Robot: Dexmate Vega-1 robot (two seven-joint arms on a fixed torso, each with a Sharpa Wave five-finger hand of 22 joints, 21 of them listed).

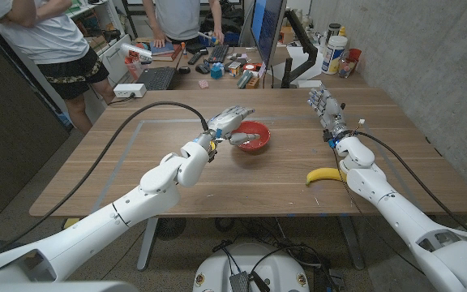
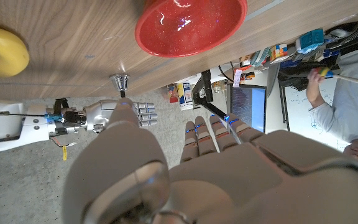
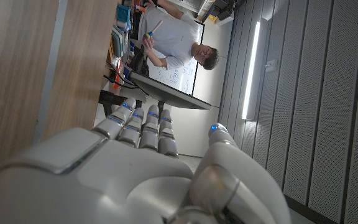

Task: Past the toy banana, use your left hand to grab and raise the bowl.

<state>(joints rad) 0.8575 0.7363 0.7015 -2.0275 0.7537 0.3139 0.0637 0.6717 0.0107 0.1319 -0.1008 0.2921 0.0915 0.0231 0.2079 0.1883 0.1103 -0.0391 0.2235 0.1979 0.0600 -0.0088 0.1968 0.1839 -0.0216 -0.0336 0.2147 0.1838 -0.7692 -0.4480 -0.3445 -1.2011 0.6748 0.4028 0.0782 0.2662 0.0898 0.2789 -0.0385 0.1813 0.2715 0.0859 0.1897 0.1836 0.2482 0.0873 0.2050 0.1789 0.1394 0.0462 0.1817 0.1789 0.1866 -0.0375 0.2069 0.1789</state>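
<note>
Red, glossy and round, the bowl (image 1: 251, 136) sits at the left hand's (image 1: 229, 122) spread, empty fingers (image 1: 242, 113).

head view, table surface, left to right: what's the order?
left hand → red bowl → toy banana. The right hand overlaps the banana's span, so its place is unclear.

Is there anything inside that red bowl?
The red bowl looks empty in the left wrist view, just shiny glints. In the head view the left hand reaches over its near rim, covering part of the inside.
</note>
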